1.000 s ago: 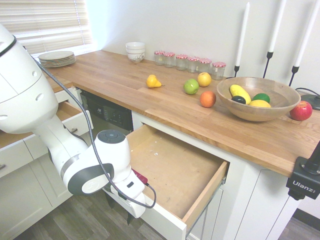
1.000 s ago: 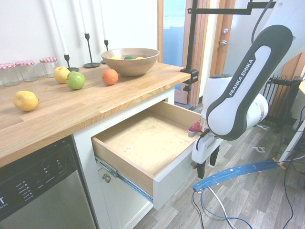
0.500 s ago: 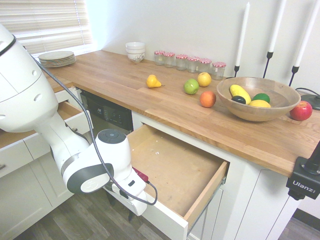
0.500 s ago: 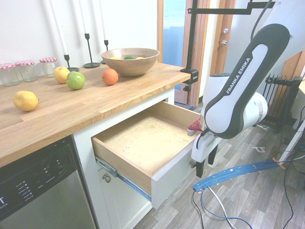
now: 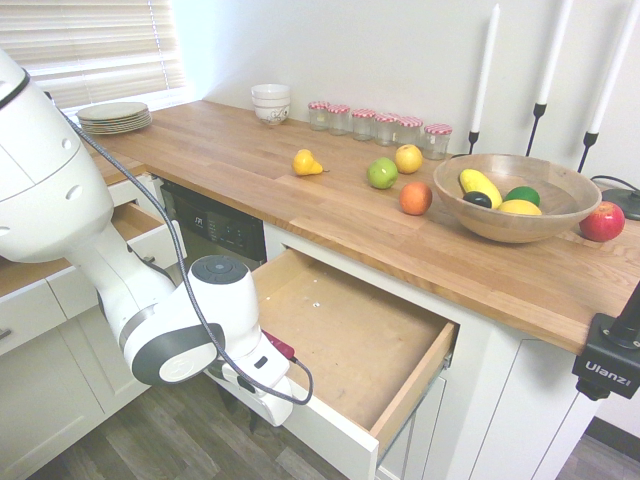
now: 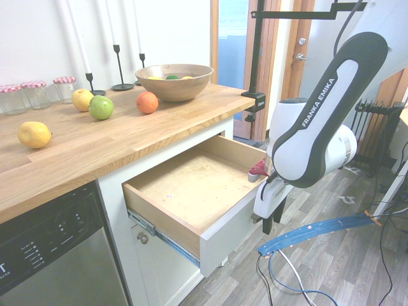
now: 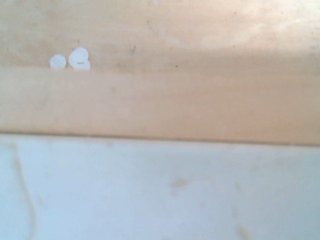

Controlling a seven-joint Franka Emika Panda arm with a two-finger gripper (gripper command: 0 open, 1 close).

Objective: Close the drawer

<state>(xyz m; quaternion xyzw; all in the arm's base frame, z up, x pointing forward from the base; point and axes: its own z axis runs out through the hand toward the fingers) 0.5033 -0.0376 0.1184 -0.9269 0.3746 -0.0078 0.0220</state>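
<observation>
Well, a fruit bowl stands above the open drawer, the pincer part-open, any hold unclear.

White rounded arm, black-edged panels, dark cable (ribbed), "FRANKA EMIKA" lettering

Clear rm above open drawer; countertop overhangs back.

Pale, light-brown wooden boards fill one side, with small white round stickers on them. Alongside runs a smudged white panel, probably painted, past a thin dark seam.
</observation>
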